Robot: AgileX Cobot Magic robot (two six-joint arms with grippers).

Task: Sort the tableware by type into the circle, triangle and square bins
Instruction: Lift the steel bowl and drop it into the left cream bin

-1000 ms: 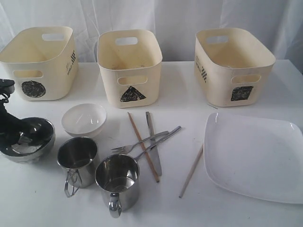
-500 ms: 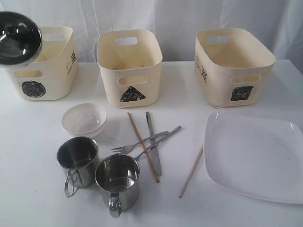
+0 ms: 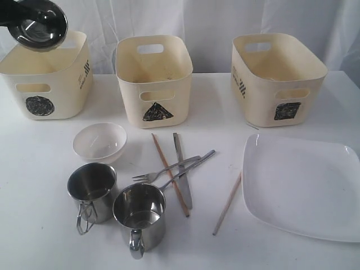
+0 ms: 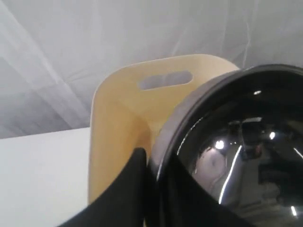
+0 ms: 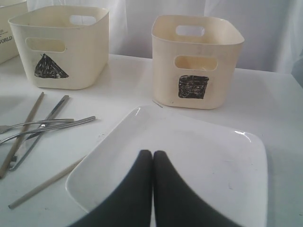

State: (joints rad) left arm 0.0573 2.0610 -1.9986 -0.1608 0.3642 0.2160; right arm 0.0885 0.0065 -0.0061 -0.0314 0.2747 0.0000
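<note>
White worktop (image 3: 45, 236), curtain (image 3: 208, 22) behind. Far left: steel bowl (image 3: 36, 23) tilted, aloft over circle bin (image 3: 48, 84), rim pinched in left claw (image 4: 147, 175). Mid: triangle bin (image 3: 153, 79), cutlery (image 3: 180, 169) in front. Right: square bin (image 3: 275, 76); right claw (image 5: 152, 158) pressed together, empty, above white plate (image 5: 208, 161).

Bright, diffuse light; faint shadows

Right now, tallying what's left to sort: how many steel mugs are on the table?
2. One steel mug stands just in front of the small white bowl; the second steel mug stands beside it, nearer the camera. None seems hidden.
</note>
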